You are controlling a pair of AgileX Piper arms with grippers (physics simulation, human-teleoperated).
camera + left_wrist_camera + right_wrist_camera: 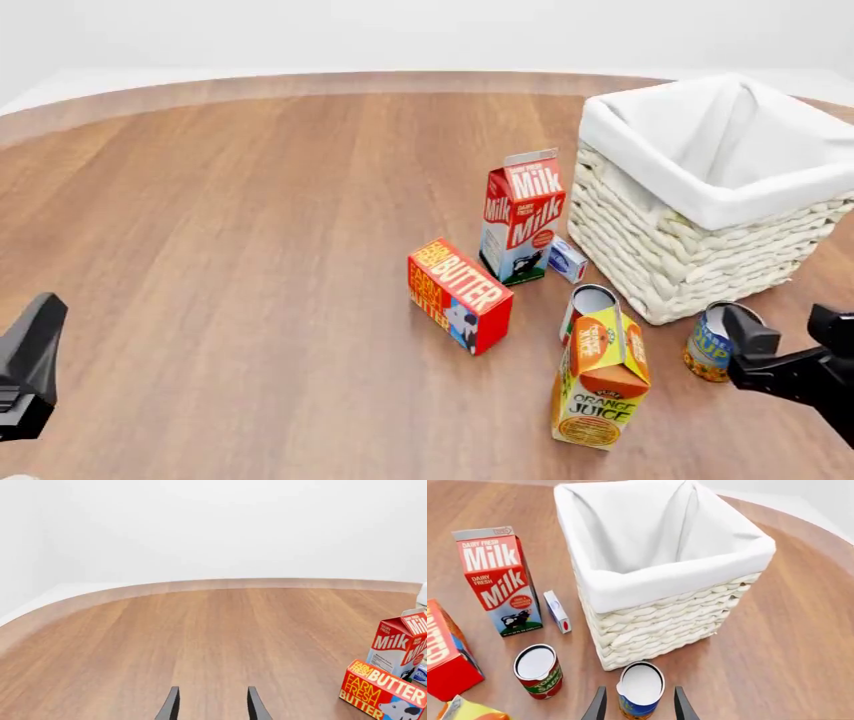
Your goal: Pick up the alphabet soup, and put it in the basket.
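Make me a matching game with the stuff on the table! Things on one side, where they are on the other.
Things:
1. red and white milk carton
2. blue and orange-yellow alphabet soup can
3. red butter box
4. large cream wicker basket

Places:
A. lying in front of the milk
B. between the right tool's fingers
C. standing left of the basket
D. far right, white cloth inside

Pairs: 1-C, 2-B, 3-A, 4-D

Alphabet soup (709,345) upright beside basket (694,250); right gripper (787,352) jaws spread near it.
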